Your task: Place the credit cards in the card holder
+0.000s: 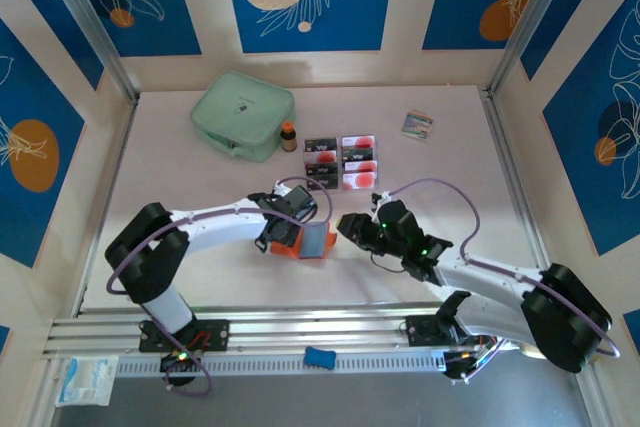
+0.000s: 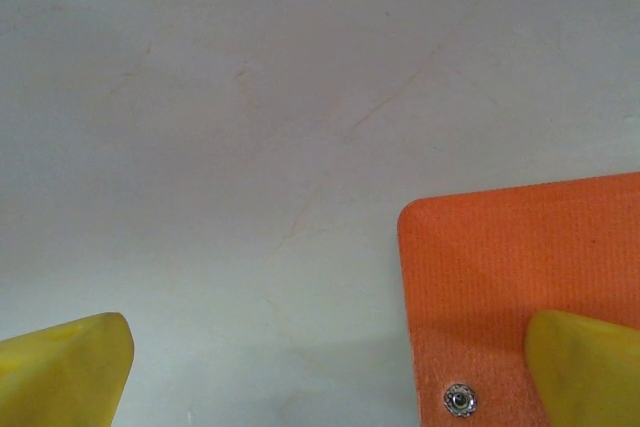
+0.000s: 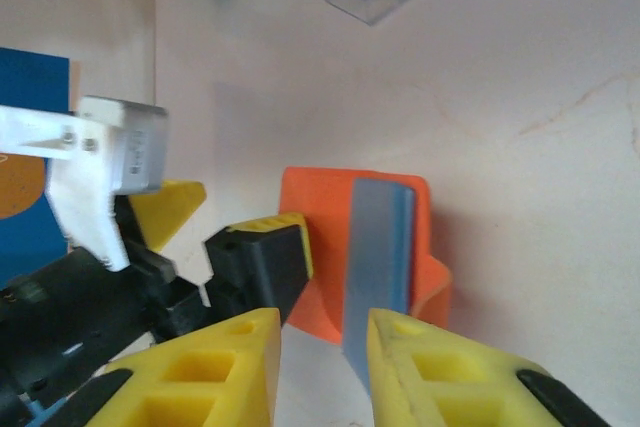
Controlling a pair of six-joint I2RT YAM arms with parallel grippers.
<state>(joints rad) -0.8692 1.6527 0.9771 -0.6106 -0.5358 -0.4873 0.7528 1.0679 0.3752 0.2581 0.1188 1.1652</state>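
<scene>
Several credit cards (image 1: 340,161) stacked straight up the desk (image 1: 470,187) from the orange card holder (image 1: 288,247), long edges running left to right. Left hand (image 2: 325,387) spread wide, one finger over the holder; right hand (image 3: 322,347) just beside its grey inside, jaws parted, no card in them, likely the nearer for the reach.

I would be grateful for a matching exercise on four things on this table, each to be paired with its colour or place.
Things:
1. pouch
2. small bottle
3. card holder
4. packet

Descriptions:
a. multicoloured, alone at the far right
b. orange, near the middle of the table
c. mint green, at the far left
d. brown, just left of the cards

Pairs: 1-c, 2-d, 3-b, 4-a
</scene>
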